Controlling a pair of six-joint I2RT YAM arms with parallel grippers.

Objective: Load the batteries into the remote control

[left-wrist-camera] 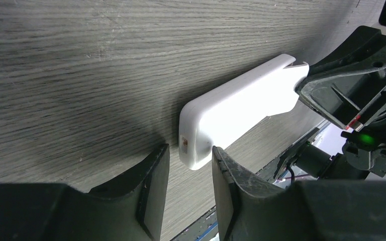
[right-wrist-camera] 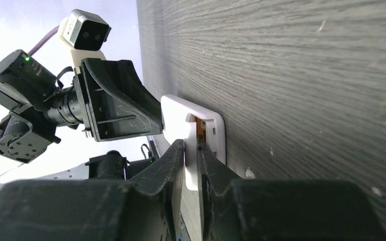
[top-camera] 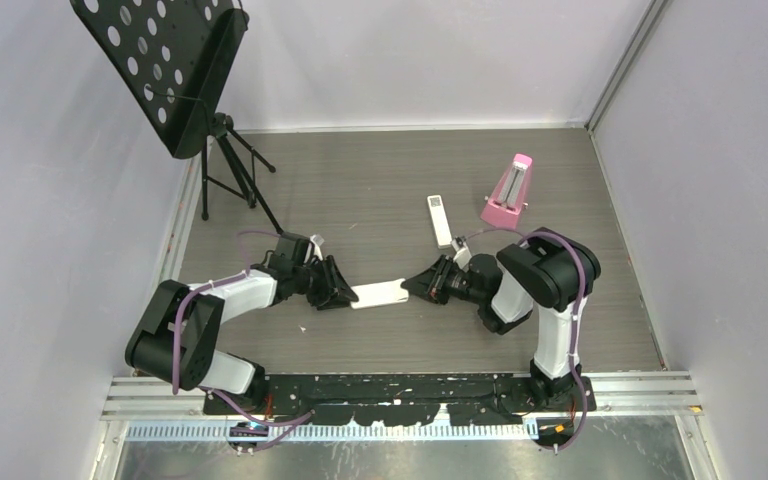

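At mid-table: the remote control [top-camera: 380, 294] lies on the grey wood table [top-camera: 380, 180], plain white back showing, between the two grippers.
Open recess: a notch at the remote's right end [right-wrist-camera: 201, 131] shows something orange inside; its contents are too small to make out.
Left gripper [top-camera: 348, 293]: jaws parted at the remote's left end, with a strip of table showing beside one finger [left-wrist-camera: 153, 186].
Left arm: folded low, with the forearm reaching right.
Right gripper [top-camera: 415, 284]: fingers [right-wrist-camera: 171, 165] narrowly apart around a white edge of the remote; whether they pinch it cannot be told.
Right arm: elbow raised, with the wrist doubled back leftward.
Cut off: both ends of the remote are hidden from above.
Further back: slim remote [top-camera: 440, 220], pink metronome [top-camera: 508, 190], music stand [top-camera: 165, 70].
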